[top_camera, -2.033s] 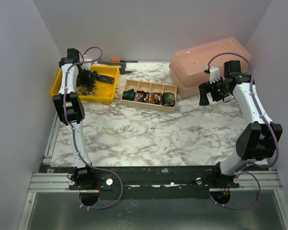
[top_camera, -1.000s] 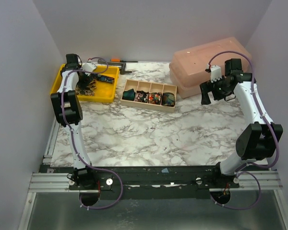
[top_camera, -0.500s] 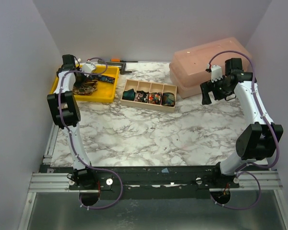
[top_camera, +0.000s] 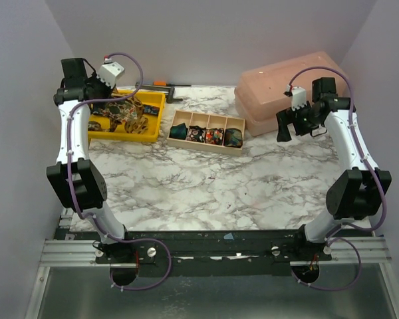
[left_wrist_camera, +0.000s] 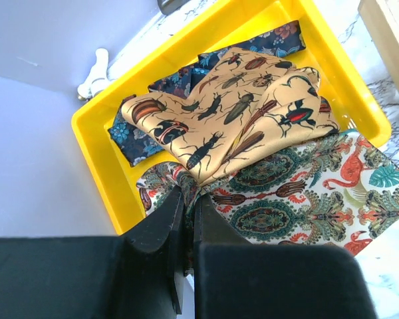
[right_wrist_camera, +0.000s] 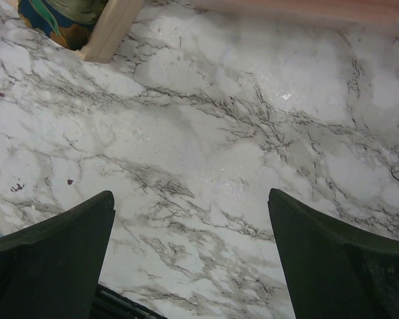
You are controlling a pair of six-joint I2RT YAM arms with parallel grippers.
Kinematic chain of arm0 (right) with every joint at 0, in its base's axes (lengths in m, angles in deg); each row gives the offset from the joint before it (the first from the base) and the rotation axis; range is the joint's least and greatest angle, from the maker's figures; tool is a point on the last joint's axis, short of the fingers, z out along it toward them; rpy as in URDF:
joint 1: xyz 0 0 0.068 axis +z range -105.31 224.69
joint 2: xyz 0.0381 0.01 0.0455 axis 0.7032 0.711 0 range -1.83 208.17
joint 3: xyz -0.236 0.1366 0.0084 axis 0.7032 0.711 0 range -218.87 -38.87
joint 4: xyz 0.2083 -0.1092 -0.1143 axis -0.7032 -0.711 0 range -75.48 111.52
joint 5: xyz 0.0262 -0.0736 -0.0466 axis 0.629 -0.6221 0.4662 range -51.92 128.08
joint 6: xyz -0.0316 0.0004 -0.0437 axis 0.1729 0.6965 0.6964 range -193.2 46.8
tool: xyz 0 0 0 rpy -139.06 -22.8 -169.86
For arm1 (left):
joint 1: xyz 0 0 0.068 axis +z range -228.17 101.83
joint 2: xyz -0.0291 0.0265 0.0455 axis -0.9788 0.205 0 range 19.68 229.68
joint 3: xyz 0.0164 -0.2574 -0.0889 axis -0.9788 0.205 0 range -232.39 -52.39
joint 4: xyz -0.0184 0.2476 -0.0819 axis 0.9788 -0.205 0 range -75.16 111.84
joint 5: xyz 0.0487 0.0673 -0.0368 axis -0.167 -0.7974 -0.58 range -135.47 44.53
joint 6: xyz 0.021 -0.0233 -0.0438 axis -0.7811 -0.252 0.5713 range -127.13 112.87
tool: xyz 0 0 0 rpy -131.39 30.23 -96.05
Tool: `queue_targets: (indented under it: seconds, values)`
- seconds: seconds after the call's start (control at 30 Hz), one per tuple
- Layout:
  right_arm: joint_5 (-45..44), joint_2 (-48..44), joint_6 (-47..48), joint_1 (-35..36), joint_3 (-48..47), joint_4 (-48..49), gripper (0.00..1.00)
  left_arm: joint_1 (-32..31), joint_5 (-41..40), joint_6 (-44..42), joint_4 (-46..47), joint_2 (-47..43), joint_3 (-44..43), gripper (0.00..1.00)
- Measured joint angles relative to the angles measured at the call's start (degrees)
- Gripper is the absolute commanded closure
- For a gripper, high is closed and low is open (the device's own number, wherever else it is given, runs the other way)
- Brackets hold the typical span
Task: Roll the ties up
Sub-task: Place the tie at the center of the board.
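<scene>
Right gripper, well to the right of the yellow tray, hangs over the marble table with its fingers spread wide. Just right of the tray, a wooden box holds rolled ties. Unrolled ties lie heaped in the tray, a tan beetle-print one over flamingo-print and dark blue ones. Left gripper, above the tray's left end, is pressed together on their cloth.
</scene>
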Motion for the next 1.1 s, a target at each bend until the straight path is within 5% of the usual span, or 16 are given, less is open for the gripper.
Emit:
queue_targets:
  seconds: [0.23, 0.57, 0.67, 0.8, 0.97, 1.1]
  values:
    - [2.84, 2.64, -0.04, 0.0, -0.74, 0.11, 0.0, -0.26, 0.79, 6.58, -3.19, 3.04, -4.5, 1.0]
    - [3.82, 4.59, -0.02, 0.0, -2.36, 0.09, 0.0, -6.99, -0.24, 13.66, -12.9, 18.36, -18.32, 1.0]
    - [3.82, 4.42, -0.02, 0.0, -2.14, 0.17, 0.0, -9.35, -0.11, 14.53, -15.67, 19.32, -14.21, 0.54]
    - [3.82, 4.04, -0.04, 0.0, -1.57, 0.13, 0.0, -10.62, -0.39, 17.38, -16.85, 19.89, -10.62, 0.27]
    - [3.82, 4.0, -0.02, 0.0, -1.57, 0.11, 0.0, -9.16, 1.97, 17.73, -16.15, 19.58, -9.92, 0.24]
    - [3.8, 3.56, -0.04, 0.0, -1.25, 0.17, 0.0, -8.33, 3.52, 12.66, -12.76, 12.66, 0.57, 0.24]
